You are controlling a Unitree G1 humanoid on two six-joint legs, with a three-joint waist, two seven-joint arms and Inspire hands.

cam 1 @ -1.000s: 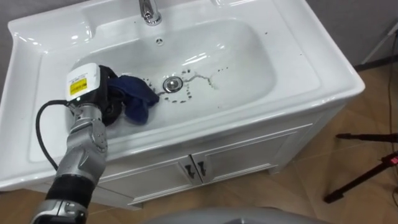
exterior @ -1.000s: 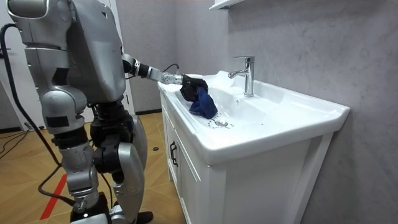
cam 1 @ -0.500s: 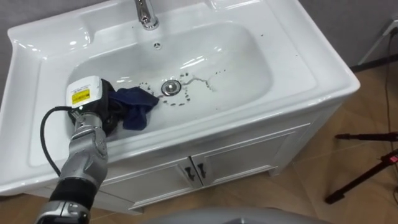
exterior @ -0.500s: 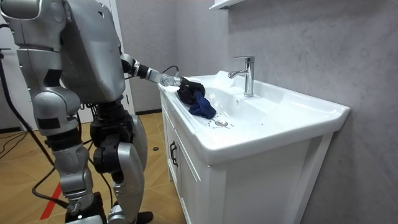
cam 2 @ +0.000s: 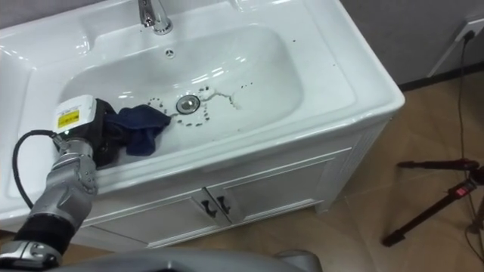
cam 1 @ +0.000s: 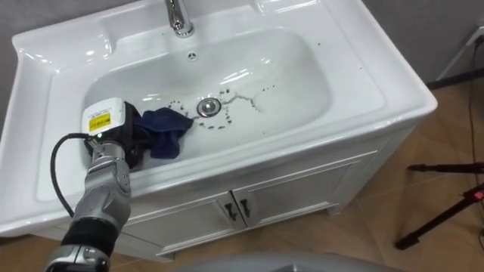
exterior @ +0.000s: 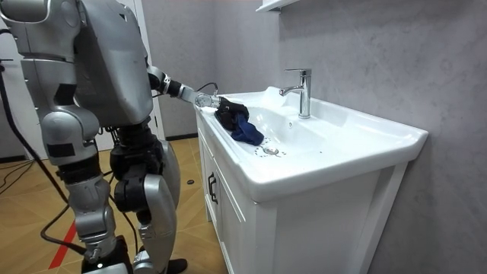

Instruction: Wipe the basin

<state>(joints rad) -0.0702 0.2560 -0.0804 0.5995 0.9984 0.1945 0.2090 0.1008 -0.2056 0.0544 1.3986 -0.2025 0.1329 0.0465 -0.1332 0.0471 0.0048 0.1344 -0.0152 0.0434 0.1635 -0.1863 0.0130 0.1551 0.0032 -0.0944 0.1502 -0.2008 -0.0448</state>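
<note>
Left eye view shows the white basin [cam 1: 302,75] with the robot's left hand [cam 1: 127,140] down inside it, on the left side. Its dark fingers are curled round a blue cloth [cam 1: 166,130] and grip it. The cloth lies on the bottom of the basin, just left of the drain [cam 1: 209,106], and its right edge comes very close to it.

The basin is not clean yet. Little dark specks [cam 1: 219,125] sit in a ring all round the drain. A thin dirty line [cam 1: 253,96] wiggles away from the drain to the right. A few more specks lie near the end of that line, well away from the cloth.

The left part of the bowl, near the hand, looks white and bare, so I think that part may be wiped already. The rest is waiting: the ring at the drain, the wiggly line, and the whole right side. I would say the job is less than half done.

From the room view, the robot stands at the front of the basin with its left arm reaching over the edge. The tap [cam 1: 178,17] is at the far side.
</note>
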